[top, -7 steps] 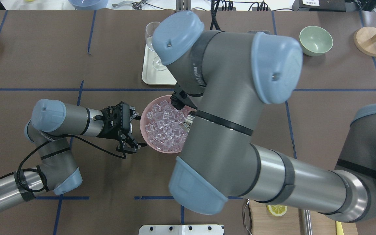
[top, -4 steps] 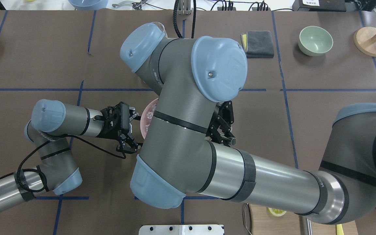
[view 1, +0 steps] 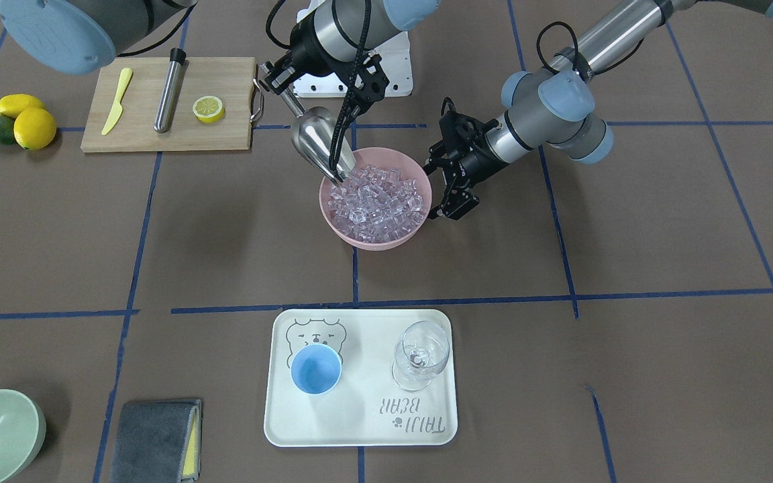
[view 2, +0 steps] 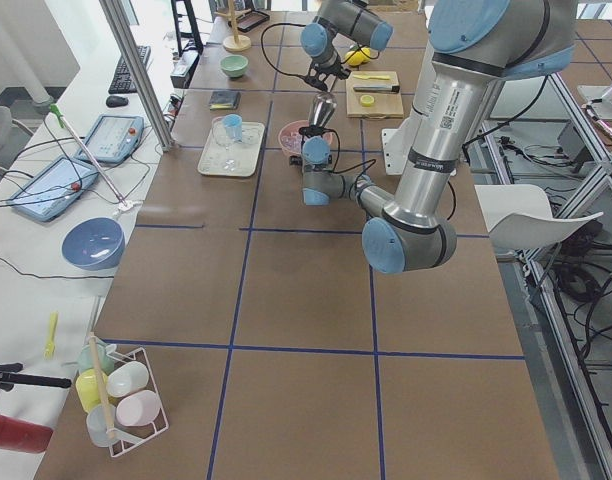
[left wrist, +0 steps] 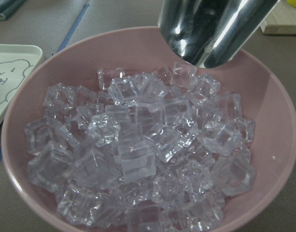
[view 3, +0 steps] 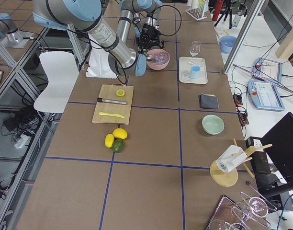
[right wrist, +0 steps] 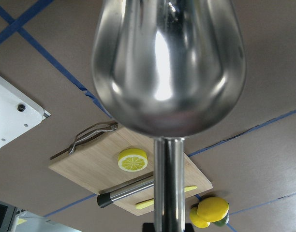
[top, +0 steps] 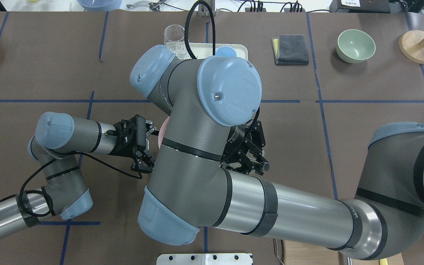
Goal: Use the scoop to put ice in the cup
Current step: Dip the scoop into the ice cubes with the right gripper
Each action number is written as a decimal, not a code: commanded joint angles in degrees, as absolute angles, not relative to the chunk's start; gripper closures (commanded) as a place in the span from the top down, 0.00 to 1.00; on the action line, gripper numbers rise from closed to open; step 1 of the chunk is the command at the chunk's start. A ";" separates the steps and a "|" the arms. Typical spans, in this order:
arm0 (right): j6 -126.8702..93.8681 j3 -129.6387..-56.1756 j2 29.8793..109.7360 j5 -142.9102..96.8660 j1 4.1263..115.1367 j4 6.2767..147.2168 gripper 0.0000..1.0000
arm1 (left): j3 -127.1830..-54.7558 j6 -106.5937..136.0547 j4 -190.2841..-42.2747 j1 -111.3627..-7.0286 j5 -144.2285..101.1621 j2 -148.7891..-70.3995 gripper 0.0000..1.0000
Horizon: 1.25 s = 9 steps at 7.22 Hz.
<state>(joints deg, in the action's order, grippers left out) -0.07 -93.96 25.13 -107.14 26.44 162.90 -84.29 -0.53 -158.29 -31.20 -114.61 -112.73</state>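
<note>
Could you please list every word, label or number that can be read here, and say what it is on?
"BEAR": on the tray, upside down in the front-facing view.
"TAIJI", perhaps: the word before it on the tray, letters uncertain.
White print on the right arm and on the left arm: too small to read.

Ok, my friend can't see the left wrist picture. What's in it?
A pink bowl heaped with clear ice cubes fills the picture. A shiny steel scoop points down from the top, its tip at the pile's far edge. The corner of a cream tray shows at left.
</note>
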 commanded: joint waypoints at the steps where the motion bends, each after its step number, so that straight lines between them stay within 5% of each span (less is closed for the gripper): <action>1: 0.00 -92.56 24.88 -107.05 25.93 162.86 0.00 | -84.29 -0.53 -158.29 -31.20 -114.61 -112.76 1.00; 9: -1.14 -85.70 26.27 -107.05 25.84 149.79 0.00 | -84.46 -0.53 -158.38 -31.20 -114.61 -112.76 1.00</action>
<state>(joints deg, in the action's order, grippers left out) -0.66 -86.82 25.76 -107.05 25.44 152.88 -84.46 -0.53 -158.38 -31.23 -114.61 -112.69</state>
